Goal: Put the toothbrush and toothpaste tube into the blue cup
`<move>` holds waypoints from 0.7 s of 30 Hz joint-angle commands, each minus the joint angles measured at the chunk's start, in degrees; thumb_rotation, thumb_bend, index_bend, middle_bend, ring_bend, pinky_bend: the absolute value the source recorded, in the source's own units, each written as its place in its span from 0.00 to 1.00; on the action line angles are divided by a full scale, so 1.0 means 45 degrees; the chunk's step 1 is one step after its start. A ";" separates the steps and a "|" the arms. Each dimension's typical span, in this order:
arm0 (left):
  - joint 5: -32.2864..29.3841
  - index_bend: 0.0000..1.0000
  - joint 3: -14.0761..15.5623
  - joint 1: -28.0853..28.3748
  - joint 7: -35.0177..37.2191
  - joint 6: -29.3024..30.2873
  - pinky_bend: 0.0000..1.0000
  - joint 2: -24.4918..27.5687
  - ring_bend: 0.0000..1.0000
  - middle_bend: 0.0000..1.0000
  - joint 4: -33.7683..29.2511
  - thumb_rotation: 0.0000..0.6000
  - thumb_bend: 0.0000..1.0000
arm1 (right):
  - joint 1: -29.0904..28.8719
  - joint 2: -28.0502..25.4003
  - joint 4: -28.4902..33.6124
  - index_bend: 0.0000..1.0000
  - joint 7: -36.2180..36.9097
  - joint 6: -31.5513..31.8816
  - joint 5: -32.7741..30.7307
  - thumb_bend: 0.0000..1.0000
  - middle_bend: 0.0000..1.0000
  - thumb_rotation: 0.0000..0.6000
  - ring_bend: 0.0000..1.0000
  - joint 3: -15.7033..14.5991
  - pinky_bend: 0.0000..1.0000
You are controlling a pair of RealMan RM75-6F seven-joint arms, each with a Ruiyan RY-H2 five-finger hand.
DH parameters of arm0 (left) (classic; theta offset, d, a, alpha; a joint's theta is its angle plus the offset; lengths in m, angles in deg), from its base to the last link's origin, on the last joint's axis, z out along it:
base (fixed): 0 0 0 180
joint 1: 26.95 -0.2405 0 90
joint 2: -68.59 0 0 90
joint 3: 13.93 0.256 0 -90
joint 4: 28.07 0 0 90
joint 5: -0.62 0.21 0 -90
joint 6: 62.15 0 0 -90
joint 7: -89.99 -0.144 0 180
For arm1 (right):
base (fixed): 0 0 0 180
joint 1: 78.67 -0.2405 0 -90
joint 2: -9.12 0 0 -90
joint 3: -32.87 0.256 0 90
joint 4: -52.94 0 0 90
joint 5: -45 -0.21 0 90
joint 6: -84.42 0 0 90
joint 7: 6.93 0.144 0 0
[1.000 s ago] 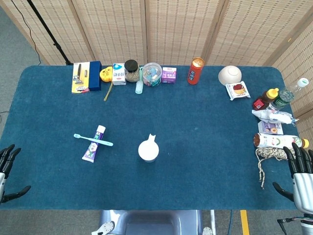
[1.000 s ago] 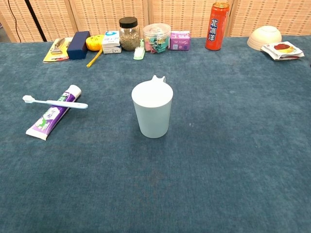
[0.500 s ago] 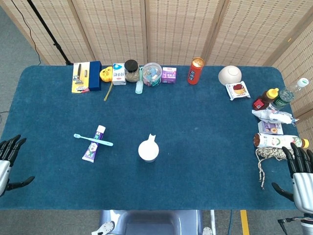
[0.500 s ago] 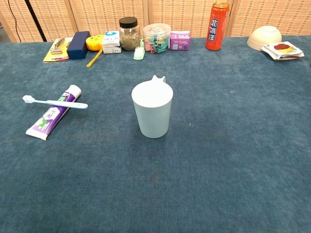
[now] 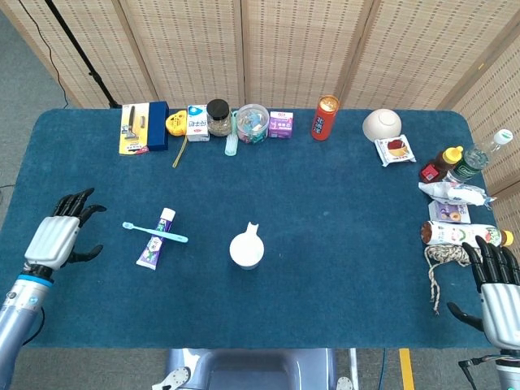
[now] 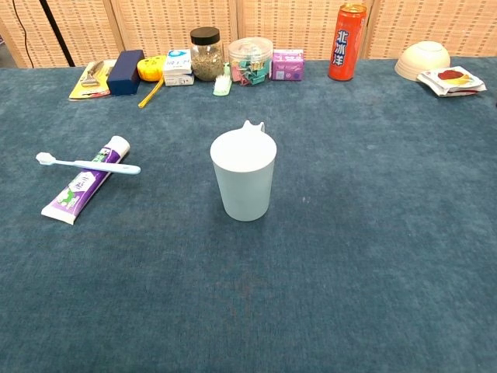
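Observation:
A pale blue cup [image 5: 245, 249] [image 6: 243, 176] stands upright near the middle of the table. Left of it a light blue toothbrush [image 5: 154, 232] [image 6: 87, 164] lies across a purple and white toothpaste tube [image 5: 155, 239] [image 6: 85, 189]. My left hand [image 5: 60, 232] hovers over the table left of the toothbrush, fingers spread, holding nothing. Empty too, my right hand [image 5: 496, 288] sits at the table's front right corner with its fingers apart. Neither hand appears in the chest view.
Along the far edge stand a razor pack [image 5: 132, 128], a dark blue box [image 5: 158, 125], a jar [image 5: 218, 117], a tub of clips [image 5: 253, 123], a red can [image 5: 325, 118] and a white bowl [image 5: 381, 124]. Bottles, packets and twine [image 5: 448, 255] crowd the right edge.
My left hand has come in from the table's left front corner, forward and rightward toward the toothbrush. The right hand has barely shifted. Cup, brush and tube have not moved.

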 commanded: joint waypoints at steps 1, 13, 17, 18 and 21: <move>-0.0480 0.25 -0.0175 0.0430 -0.0563 -0.0307 0.00 -0.0476 0.00 0.00 0.0099 1.00 0.25 | -0.0015 -0.0012 0.0000 0.00 0.0035 -0.0024 -0.0026 0.00 0.00 1.00 0.00 0.0005 0.00; -0.1399 0.33 -0.0161 0.1268 -0.1255 -0.0790 0.00 -0.2203 0.00 0.00 0.1261 1.00 0.26 | -0.0092 -0.0041 -0.0023 0.00 0.0174 -0.0194 -0.0029 0.00 0.00 1.00 0.00 -0.0069 0.00; -0.1468 0.34 -0.0213 0.1514 -0.1135 -0.0968 0.00 -0.2557 0.00 0.00 0.1766 1.00 0.26 | -0.0106 -0.0042 0.0001 0.00 0.0177 -0.0195 -0.0039 0.00 0.00 1.00 0.00 -0.0064 0.00; -0.1497 0.35 -0.0232 0.1589 -0.1081 -0.1045 0.00 -0.2657 0.00 0.00 0.1920 1.00 0.26 | -0.0109 -0.0041 0.0007 0.00 0.0169 -0.0199 -0.0040 0.00 0.00 1.00 0.00 -0.0066 0.00; -0.1229 0.37 -0.0192 0.1730 -0.0532 -0.1199 0.00 -0.2956 0.00 0.00 0.2391 1.00 0.26 | -0.0116 -0.0009 0.0015 0.00 0.0063 -0.0206 -0.0030 0.00 0.00 1.00 0.00 -0.0083 0.00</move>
